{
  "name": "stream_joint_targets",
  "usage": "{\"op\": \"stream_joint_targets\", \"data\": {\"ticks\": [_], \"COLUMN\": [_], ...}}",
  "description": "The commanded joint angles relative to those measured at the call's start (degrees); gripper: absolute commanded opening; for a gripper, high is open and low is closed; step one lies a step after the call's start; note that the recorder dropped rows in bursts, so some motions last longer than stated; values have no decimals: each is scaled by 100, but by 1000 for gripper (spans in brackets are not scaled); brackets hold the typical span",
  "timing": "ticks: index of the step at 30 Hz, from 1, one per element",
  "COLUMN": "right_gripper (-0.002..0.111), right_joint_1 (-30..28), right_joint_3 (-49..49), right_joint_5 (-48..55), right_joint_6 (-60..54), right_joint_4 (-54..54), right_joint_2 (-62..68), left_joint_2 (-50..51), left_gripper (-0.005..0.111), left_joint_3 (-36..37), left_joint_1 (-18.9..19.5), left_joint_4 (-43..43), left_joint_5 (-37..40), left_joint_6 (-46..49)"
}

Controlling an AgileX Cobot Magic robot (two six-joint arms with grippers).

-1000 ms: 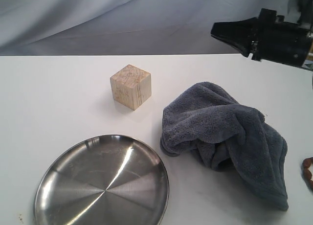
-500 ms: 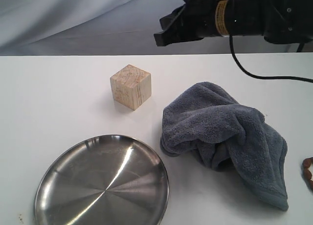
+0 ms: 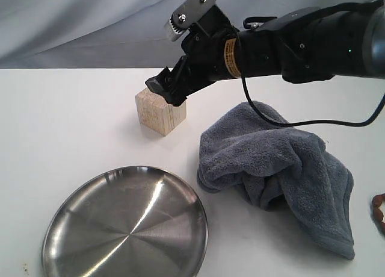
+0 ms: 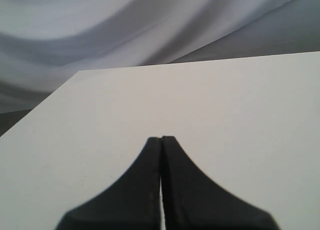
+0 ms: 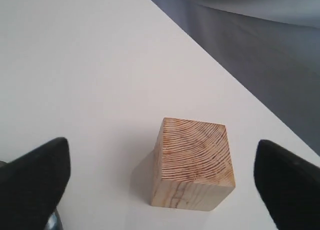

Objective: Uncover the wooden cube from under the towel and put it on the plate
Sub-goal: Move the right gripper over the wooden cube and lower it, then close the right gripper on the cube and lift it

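Swooping from upper right over the uncovered wooden cube (image 3: 157,115), upper centre, right gripper (image 3: 165,89) fingers newly spread, left gripper (image 4: 161,140) fingers pressed together; towel (image 3: 277,162) lying right; lift to lower-left plate (image 3: 126,226) seemingly next.

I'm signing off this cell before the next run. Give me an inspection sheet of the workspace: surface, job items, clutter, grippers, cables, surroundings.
Surface: white table, nothing spilled seen.
Job's things: pale wooden cube uncovered, standing on the table; round stainless-steel plate nearer the camera, empty; crumpled grey-blue plush towel beside the cube, apart from it.
Clutter: small brown object at the exterior view's right edge, cut off, unidentifiable.
Grippers: right gripper open, fingers still above and short of the cube, not closed on it; left gripper shut over bare table.
Cables: black cable hanging from the right arm above the towel.
Surroundings: draped grey-white cloth backdrop.
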Motion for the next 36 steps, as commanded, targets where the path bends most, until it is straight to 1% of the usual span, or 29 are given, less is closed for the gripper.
{"op": "stream_joint_targets", "data": {"ticks": [1,5,7,10,12,13,15,16,17,18,21,24,27,36], "right_gripper": [105,105,105,105,105,105,105,105,105,105,105,105,105,105], "right_joint_1": [35,49,49,49,49,49,49,49,49,49,49,38,-1,-11], "right_joint_3": [-34,-34,-34,-34,-139,-313,-816,-1233,-1486,-1902,-2440,-2570,-2570,-2570], "right_joint_5": [161,227,545,790,1173,1191,652,386,386,386,126,228,499,452], "right_joint_6": [-280,-114,119,-75,-143,-13,-12,165,375,815,826,787,485,322], "right_joint_4": [-20,-20,-20,-20,-20,-20,-6,-6,-20,-20,-20,-20,-20,-20], "right_joint_2": [-2,-2,42,326,614,792,1057,1278,1412,1680,2081,2349,2586,2966], "left_joint_2": [-26,-26,-26,-26,-26,-26,-26,-26,-26,-26,-26,-26,-26,-26], "left_gripper": [1,1,1,1,1,1,1,1,1,1,1,1,1,1], "left_joint_3": [20,20,20,20,20,20,20,20,20,20,20,20,20,20], "left_joint_1": [17,17,17,17,17,17,17,17,17,17,17,17,17,17], "left_joint_4": [-50,-50,-50,-50,-50,-50,-50,-50,-50,-50,-50,-50,-50,-50], "left_joint_5": [-33,-33,-33,-33,-33,-33,-33,-33,-33,-33,-33,-33,-33,-33], "left_joint_6": [-11,-11,-11,-11,-11,-11,-11,-11,-11,-11,-11,-11,-11,-11]}}
